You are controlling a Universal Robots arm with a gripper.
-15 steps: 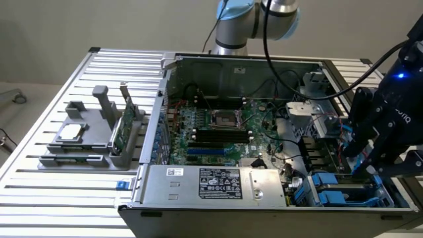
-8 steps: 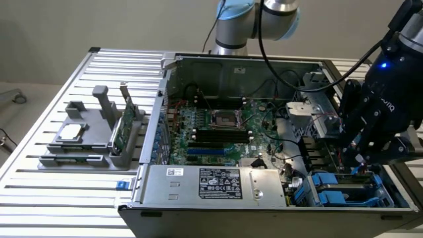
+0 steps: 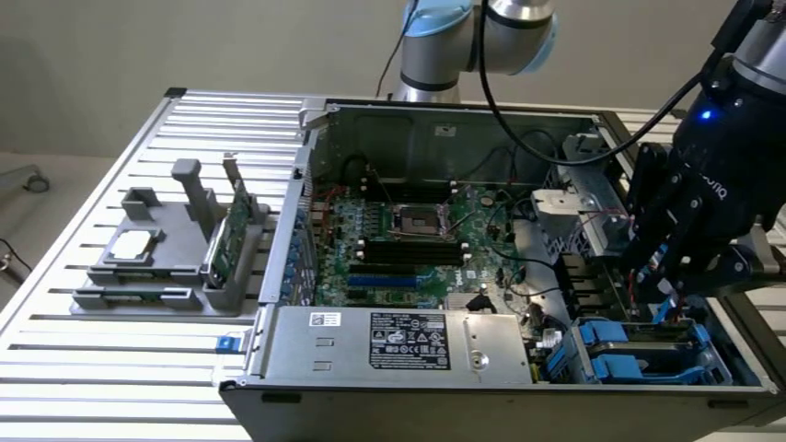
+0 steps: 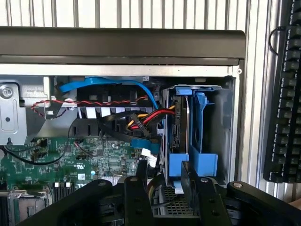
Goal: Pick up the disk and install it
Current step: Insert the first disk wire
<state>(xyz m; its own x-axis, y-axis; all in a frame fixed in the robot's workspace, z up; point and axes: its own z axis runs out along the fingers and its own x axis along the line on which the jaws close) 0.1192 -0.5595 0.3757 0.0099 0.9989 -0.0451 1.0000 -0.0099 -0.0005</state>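
The disk [image 4: 181, 123] stands on edge in the drive bay at the corner of the open computer case [image 3: 368, 405], with blue plastic rails [image 4: 201, 127] along its sides. In the exterior view its blue carrier [image 3: 620, 348] shows in the bay at the near right of the case. My black gripper [image 3: 664, 276] hangs just above that bay. In the wrist view the gripper [image 4: 164, 165] is open, with its two fingers [image 4: 137, 188] apart and nothing clamped between them. One finger overlaps the disk's blue end piece [image 4: 207, 165].
Red, yellow and black power leads [image 4: 143, 120] and a blue data cable [image 4: 117, 84] lie beside the bay. The motherboard [image 3: 406, 249] and power supply [image 3: 406, 341] take up the rest of the case. A grey fixture [image 3: 147, 276] holds a green card [image 3: 227, 241] and a silver chip [image 3: 132, 245]. A keyboard [image 4: 287, 94] lies outside the case.
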